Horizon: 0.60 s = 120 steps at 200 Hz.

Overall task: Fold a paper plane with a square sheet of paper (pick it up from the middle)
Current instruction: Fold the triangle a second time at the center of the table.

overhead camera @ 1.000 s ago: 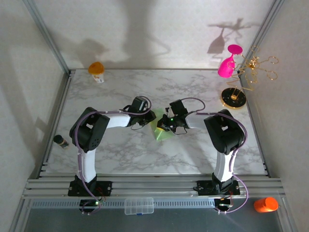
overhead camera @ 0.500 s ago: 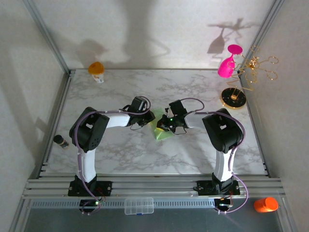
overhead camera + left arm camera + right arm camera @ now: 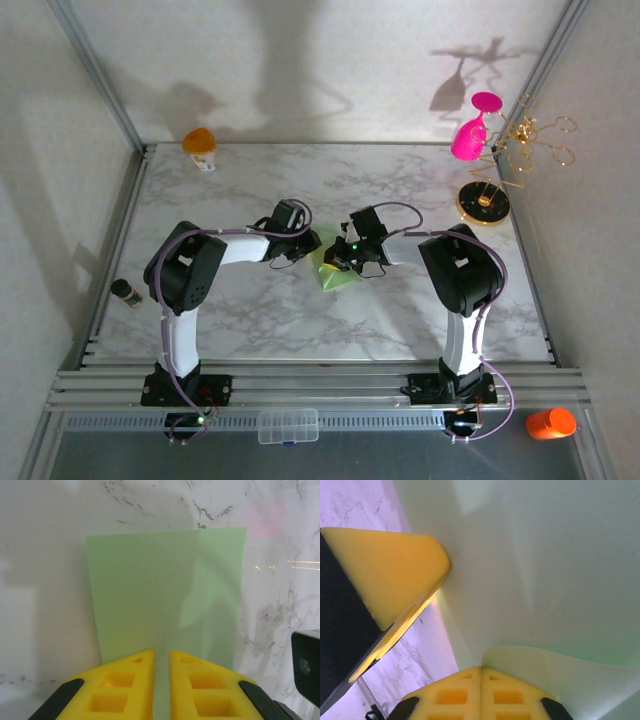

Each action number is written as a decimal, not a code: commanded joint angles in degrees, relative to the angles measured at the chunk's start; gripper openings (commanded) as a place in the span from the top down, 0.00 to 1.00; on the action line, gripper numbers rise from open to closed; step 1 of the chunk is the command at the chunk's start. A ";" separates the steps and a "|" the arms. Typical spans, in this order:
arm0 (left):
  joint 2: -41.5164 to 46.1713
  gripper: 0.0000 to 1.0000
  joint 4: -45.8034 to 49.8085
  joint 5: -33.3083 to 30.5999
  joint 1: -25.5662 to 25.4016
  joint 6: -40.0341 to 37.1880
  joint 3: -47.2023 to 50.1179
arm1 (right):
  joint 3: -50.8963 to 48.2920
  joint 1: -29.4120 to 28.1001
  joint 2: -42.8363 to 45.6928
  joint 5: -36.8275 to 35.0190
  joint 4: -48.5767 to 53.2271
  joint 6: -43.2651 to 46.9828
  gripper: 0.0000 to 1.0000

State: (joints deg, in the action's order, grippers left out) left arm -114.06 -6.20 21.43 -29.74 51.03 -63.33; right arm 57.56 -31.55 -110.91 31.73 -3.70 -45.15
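Between: left end effector [image 3: 314,249] and right end effector [image 3: 336,262] almost nose to nose, the square sheet of paper [image 3: 337,276] filling the gap, no room to slip through!
Beyond both: bare worktop [image 3: 240,190], wide open.
Far right of right end effector: gold stand [image 3: 484,203], pink glass [image 3: 467,138].
Far left of left end effector: orange-topped container [image 3: 200,145], well apart.

Robot lab cell, aluminium frame [image 3: 97,77], white panels [image 3: 330,60], marble-look table [image 3: 250,320]
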 commanded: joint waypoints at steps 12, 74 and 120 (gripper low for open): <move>-1.45 0.84 1.45 0.27 0.38 -0.49 -0.57 | 1.14 -0.70 -0.63 0.71 -0.49 1.24 1.00; -1.80 0.84 1.54 0.63 0.38 -0.49 -0.48 | 1.34 -0.75 -1.13 1.25 -0.88 1.60 1.00; -1.93 0.84 1.50 0.67 0.38 -0.40 -0.46 | 1.43 -0.72 -1.32 1.38 -0.64 1.86 1.00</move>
State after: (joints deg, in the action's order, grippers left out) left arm -114.08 -6.22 21.63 -29.74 51.03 -63.33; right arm 57.56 -31.66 -110.91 31.81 -3.92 -44.27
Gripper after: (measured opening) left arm 0.162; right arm 0.058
